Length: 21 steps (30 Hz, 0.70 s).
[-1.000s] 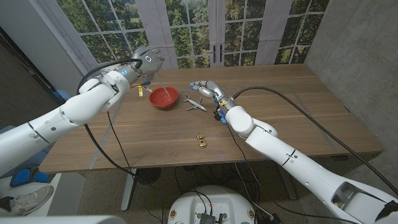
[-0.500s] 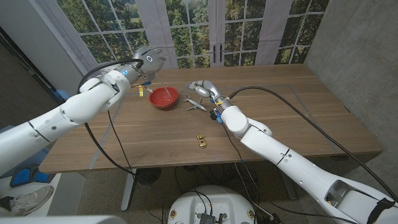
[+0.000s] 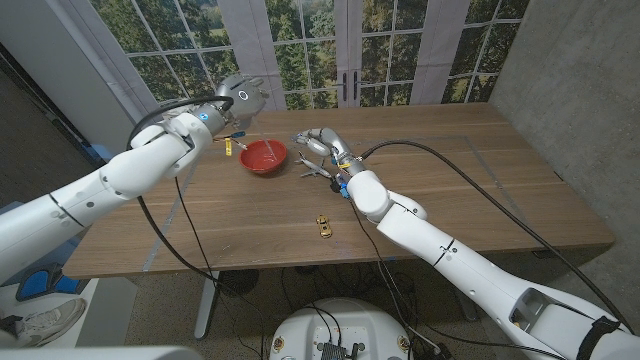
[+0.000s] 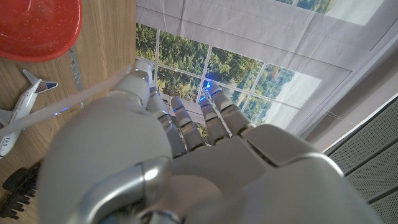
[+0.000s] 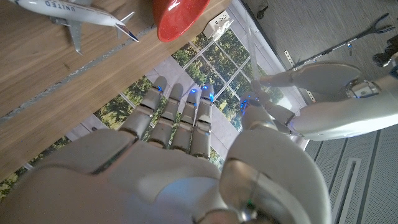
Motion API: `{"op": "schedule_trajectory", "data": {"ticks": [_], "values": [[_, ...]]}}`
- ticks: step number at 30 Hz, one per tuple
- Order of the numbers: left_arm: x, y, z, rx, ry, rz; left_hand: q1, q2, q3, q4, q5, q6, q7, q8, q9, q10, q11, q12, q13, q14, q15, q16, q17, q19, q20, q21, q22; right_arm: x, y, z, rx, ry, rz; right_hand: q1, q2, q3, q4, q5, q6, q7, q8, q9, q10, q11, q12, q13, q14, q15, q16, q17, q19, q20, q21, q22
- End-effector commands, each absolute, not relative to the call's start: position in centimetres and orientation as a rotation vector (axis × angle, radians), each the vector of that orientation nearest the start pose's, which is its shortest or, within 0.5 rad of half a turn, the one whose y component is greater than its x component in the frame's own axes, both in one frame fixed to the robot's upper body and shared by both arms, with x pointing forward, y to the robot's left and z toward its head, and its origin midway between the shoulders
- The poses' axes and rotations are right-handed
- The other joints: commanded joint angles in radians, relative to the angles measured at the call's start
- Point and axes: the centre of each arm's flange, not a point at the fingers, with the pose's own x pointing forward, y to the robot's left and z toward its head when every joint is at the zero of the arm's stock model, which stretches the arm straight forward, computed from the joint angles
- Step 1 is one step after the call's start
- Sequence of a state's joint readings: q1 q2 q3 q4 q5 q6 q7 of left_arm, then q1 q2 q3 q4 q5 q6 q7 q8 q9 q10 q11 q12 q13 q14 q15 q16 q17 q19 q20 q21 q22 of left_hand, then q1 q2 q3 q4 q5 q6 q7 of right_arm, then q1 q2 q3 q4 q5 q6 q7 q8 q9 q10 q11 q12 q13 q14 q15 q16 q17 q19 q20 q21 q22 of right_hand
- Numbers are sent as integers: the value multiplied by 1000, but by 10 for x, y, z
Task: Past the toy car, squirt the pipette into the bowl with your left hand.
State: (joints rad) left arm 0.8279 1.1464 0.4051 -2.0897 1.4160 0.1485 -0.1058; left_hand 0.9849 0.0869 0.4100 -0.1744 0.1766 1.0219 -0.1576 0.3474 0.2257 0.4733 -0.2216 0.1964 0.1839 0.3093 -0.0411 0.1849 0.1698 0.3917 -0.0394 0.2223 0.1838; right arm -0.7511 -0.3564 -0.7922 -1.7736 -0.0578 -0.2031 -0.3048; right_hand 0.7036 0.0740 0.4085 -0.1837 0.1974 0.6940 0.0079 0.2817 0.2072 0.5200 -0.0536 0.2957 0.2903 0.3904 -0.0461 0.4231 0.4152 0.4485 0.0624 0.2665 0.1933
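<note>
My left hand (image 3: 236,101) hangs raised above the table's far left, just left of the red bowl (image 3: 264,157). It holds a clear pipette (image 4: 74,102) along its thumb, the tube reaching toward the bowl (image 4: 37,28). The small yellow toy car (image 3: 324,226) lies nearer the front edge, in the middle. My right hand (image 3: 320,143) hovers right of the bowl, above a white toy airplane (image 3: 314,168), fingers spread and holding nothing. In the right wrist view its fingers (image 5: 180,124) stretch out, with the airplane (image 5: 74,12) and the bowl (image 5: 180,15) beyond them.
A small yellow tag hangs from my left wrist, left of the bowl. A black cable (image 3: 470,165) trails from my right arm across the table's right half. Windows stand behind the far edge.
My right hand and forearm have shifted left, closer to the bowl and over the airplane. The left hand has stayed where it was.
</note>
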Motion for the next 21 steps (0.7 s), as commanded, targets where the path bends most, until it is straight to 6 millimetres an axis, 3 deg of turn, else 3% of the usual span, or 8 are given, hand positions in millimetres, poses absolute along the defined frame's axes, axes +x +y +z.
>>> {"op": "schedule_trajectory", "data": {"ticks": [1, 14, 21], "values": [[493, 253, 134, -3294, 1159, -845, 10, 1, -5, 4, 6, 1, -8, 8, 5, 8, 1, -3, 2, 9, -161, -2, 2, 0, -8, 3, 3, 557, 7, 10, -532, -737, 262, 22, -15, -6, 7, -6, 31, -2, 19, 7, 25, -3, 14, 14, 26, -54, 21, 16, 8, 0, 6, 2], [500, 249, 138, -3288, 1162, -847, 10, 2, -8, 4, 6, 1, -9, 8, 5, 10, 2, -3, 2, 9, -162, -2, 2, -2, -10, 2, 3, 565, 20, 9, -489, -690, 227, 55, -21, -27, 13, -10, 84, -5, 54, 20, 57, -17, 37, 52, 79, -62, 83, 71, 15, -6, 11, 5], [502, 247, 140, -3293, 1172, -841, 11, 4, -11, 5, 6, -1, -12, 8, 5, 9, 2, -4, 2, 10, -163, -1, 3, -3, -11, 2, 3, 569, 25, 9, -479, -674, 227, 69, -22, -34, 14, -12, 92, -3, 61, 21, 57, -26, 42, 69, 97, -69, 111, 99, 17, -7, 14, 7]]}}
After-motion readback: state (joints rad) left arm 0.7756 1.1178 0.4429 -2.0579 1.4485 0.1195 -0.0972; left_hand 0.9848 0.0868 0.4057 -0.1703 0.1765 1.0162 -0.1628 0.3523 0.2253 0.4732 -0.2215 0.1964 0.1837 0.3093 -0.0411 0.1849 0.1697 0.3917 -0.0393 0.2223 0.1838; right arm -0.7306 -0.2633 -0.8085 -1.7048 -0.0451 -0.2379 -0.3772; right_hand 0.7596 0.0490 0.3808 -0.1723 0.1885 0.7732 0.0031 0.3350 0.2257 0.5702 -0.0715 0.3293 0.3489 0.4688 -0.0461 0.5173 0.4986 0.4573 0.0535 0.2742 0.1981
